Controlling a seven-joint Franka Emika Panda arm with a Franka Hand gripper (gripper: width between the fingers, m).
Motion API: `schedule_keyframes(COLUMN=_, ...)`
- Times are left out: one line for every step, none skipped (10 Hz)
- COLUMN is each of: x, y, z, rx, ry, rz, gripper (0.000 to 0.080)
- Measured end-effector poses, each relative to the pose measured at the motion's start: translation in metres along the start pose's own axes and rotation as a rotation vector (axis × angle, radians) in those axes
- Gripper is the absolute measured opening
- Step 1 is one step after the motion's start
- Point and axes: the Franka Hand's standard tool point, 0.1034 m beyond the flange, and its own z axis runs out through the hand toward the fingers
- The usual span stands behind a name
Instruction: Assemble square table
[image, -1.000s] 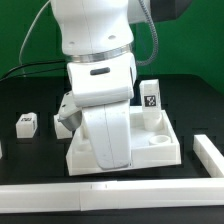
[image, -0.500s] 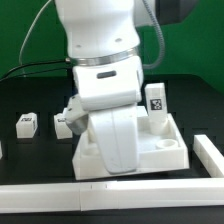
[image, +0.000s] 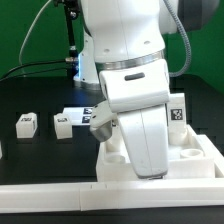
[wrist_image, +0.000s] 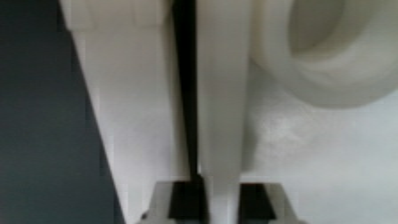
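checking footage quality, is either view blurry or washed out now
Wrist view: soft, out of focus, so close that the square plate fills about its right half in washed-out white. Exterior view: sharper, evenly lit, though the arm hides much of the plate.

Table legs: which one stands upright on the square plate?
The leg at the exterior view's right, upright on the square plate; two other legs lie loose on the table.

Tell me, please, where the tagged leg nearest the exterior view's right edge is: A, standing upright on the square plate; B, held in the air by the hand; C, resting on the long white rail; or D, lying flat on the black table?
A: the tagged leg stands upright at a far corner of the square plate, toward the exterior view's right.
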Motion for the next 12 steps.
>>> schedule_keyframes(x=0.002, y=0.001, z=0.002, rx=-0.011, ry=-0.008, rz=0.002, gripper=0.0058)
schedule_keyframes(x=0.003, y=0.002, z=0.003, rx=-0.027, ry=-0.017, rz=-0.004, gripper=0.0058)
schedule_keyframes(x=0.004, y=0.003, z=0.003, rx=-0.036, ry=-0.025, rz=-0.002, gripper=0.0058)
schedule_keyframes(x=0.005, y=0.003, z=0.004, rx=-0.038, ry=-0.035, rz=-0.010, gripper=0.0058)
schedule_keyframes(x=0.003, y=0.003, z=0.003, rx=-0.037, ry=-0.036, rz=-0.008, gripper=0.0058)
schedule_keyframes(x=0.003, y=0.003, z=0.003, rx=-0.037, ry=-0.036, rz=-0.008, gripper=0.0057)
schedule_keyframes(x=0.002, y=0.002, z=0.003, rx=-0.035, ry=-0.036, rz=-0.007, gripper=0.0057)
schedule_keyframes(x=0.002, y=0.002, z=0.003, rx=-0.034, ry=-0.036, rz=-0.007, gripper=0.0250)
schedule_keyframes(x=0.003, y=0.005, z=0.000, rx=-0.037, ry=-0.036, rz=0.035, gripper=0.0250)
schedule_keyframes(x=0.005, y=0.009, z=-0.016, rx=-0.041, ry=-0.040, rz=0.062, gripper=0.0436)
schedule_keyframes(x=0.004, y=0.012, z=-0.033, rx=-0.046, ry=-0.049, rz=0.057, gripper=0.0573)
schedule_keyframes(x=0.001, y=0.013, z=-0.044, rx=-0.037, ry=-0.048, rz=0.126, gripper=0.0573)
